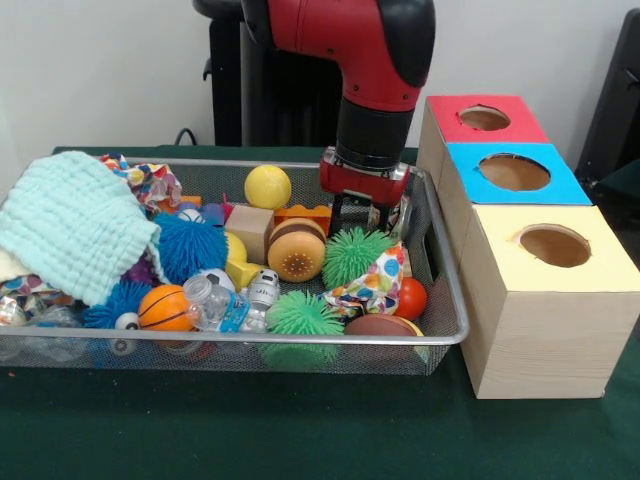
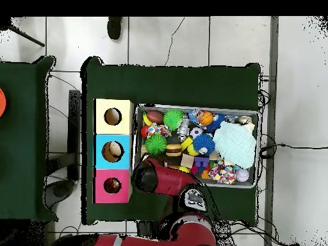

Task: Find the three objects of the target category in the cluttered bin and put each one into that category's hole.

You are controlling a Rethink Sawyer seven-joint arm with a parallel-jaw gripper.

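The wire mesh bin (image 1: 300, 342) is packed with toys. My gripper (image 1: 361, 214) hangs open and empty over the bin's far right corner, just above a green spiky ball (image 1: 355, 255) and next to a burger toy (image 1: 296, 249). Three boxes stand to the right of the bin, each with a round hole in its top: red (image 1: 485, 118), blue (image 1: 515, 172) and yellow (image 1: 555, 245). In the overhead view the bin (image 2: 195, 107) lies right of the boxes, and my arm (image 2: 157, 179) hides the gripper.
The bin also holds a yellow ball (image 1: 267, 186), a wooden block (image 1: 250, 230), a blue spiky ball (image 1: 190, 247), a second green spiky ball (image 1: 303, 314), a small basketball (image 1: 163, 307), a red ball (image 1: 410, 297) and a mint cloth (image 1: 75, 225) heaped at the left.
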